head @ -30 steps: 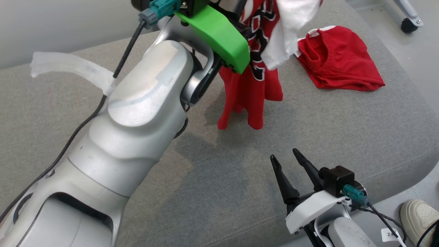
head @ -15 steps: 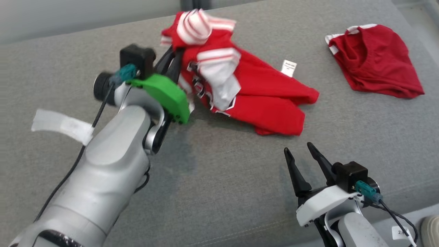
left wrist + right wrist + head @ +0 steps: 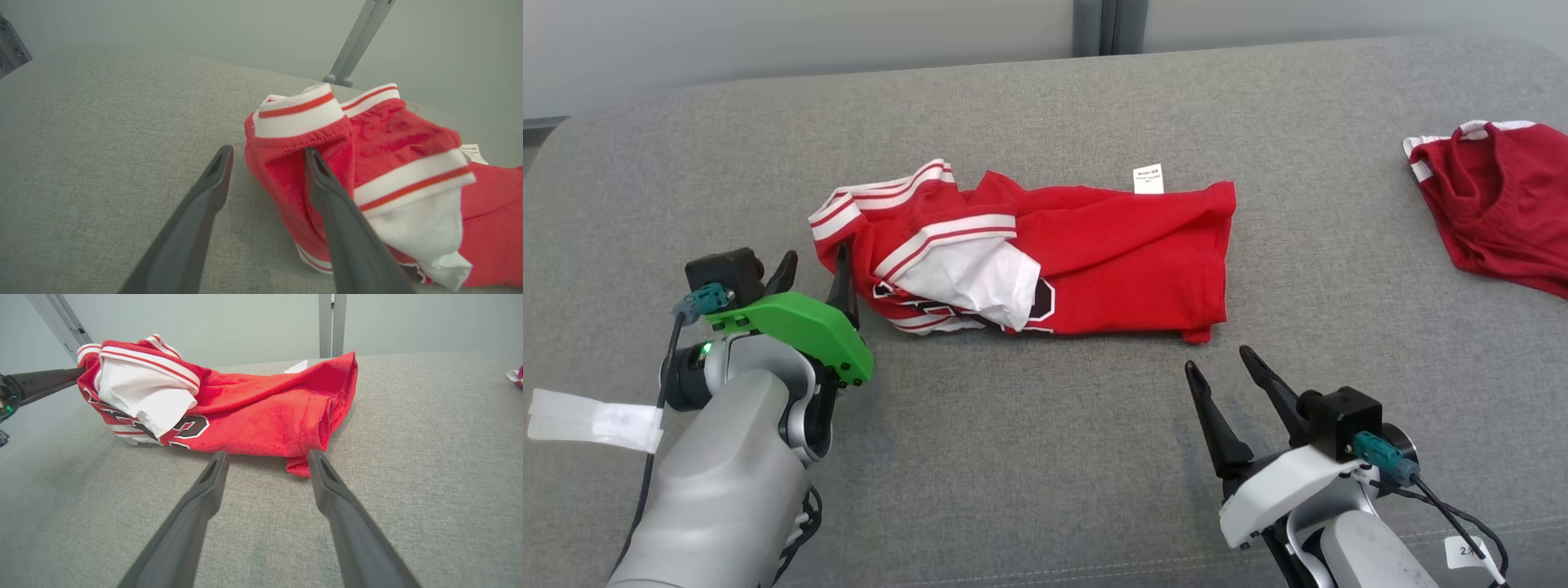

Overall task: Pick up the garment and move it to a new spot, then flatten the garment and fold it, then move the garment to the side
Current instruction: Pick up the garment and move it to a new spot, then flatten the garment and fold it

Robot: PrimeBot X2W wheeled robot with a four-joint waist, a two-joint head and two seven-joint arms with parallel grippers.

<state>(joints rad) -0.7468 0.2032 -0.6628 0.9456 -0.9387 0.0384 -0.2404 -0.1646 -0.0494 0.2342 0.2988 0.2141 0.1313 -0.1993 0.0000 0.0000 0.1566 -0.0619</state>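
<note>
The garment [image 3: 1111, 253] is a red jersey with white striped trim and dark lettering. It lies crumpled lengthwise on the grey cushion [image 3: 1029, 457], also seen as the garment [image 3: 408, 134] and the garment [image 3: 261, 412]. My left gripper [image 3: 815, 265] is open at its left end, and its right finger rests against the red fabric in the left wrist view, where the left gripper [image 3: 267, 152] holds nothing. My right gripper [image 3: 1217, 363] is open just in front of the garment's right lower corner, and the right gripper [image 3: 267, 454] is empty.
A second red garment [image 3: 1503, 212] with white trim lies bunched at the far right of the cushion. A white label [image 3: 1148, 179] sticks out at the jersey's back edge. A grey wall and a metal post [image 3: 1098, 24] stand behind the cushion.
The jersey hung from my raised left gripper; now it lies on the cushion. The left gripper came down, opened and let it go. The head camera has also shifted.
</note>
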